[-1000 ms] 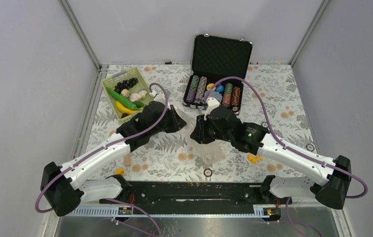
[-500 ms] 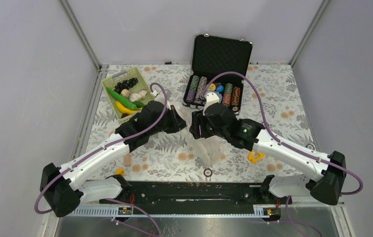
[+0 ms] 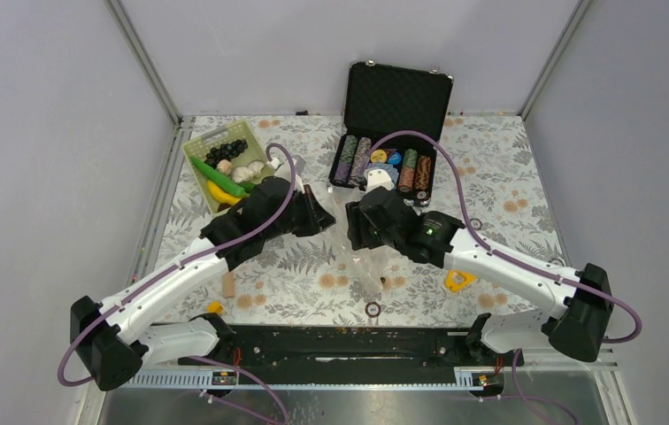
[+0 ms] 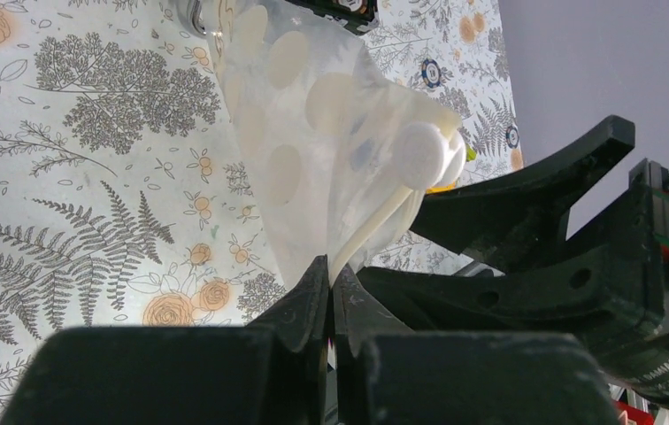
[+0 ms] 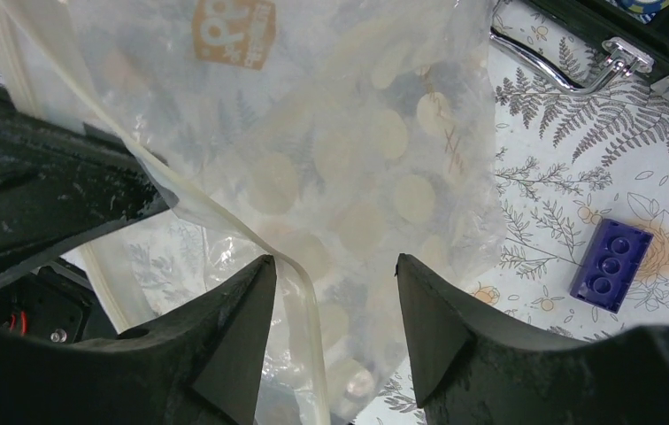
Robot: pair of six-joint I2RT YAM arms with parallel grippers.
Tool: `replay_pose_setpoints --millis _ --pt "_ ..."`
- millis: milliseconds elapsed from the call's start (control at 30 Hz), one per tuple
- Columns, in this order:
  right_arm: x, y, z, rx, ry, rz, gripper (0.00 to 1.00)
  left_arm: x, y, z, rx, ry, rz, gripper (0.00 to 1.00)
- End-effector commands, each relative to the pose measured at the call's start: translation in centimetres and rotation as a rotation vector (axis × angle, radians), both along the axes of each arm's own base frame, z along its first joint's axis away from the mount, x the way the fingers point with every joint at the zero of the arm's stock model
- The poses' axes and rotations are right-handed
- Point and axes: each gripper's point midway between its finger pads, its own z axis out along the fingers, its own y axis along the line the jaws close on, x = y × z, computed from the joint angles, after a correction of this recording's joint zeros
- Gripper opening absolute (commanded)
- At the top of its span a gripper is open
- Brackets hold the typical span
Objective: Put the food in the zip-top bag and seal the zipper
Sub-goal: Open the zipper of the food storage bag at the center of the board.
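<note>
Left wrist view: left fingers (image 4: 300, 305) clamped on zipper (image 4: 375, 226), likely the firmest hold on seemingly limp, slippery zip-top bag (image 4: 313, 115); right fingers (image 5: 234, 336) apart.

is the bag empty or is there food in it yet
Empty, as far as shows: through the bag only its dots and the table print appear, and the food lies in the basket.

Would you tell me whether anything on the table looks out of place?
Yes: a few strays lie on the table. A poker chip sits outside the case, a purple brick lies near the zip-top bag, and a yellow triangular tool lies near the right arm.
</note>
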Motion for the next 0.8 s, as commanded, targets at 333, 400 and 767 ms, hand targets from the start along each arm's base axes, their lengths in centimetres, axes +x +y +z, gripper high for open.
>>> replay_pose_setpoints --millis 333,400,767 --pt "0.3 0.0 5.3 0.091 -0.12 0.047 0.61 0.6 -1.5 2.3 -0.024 0.003 -0.027 0.0" --pt "0.2 0.1 6.4 0.12 -0.144 0.059 0.62 0.4 -1.8 2.5 -0.032 0.006 -0.04 0.0" --pt "-2.1 3.4 2.1 0.083 -0.032 0.143 0.61 1.2 -2.3 3.7 -0.047 0.005 -0.014 0.0"
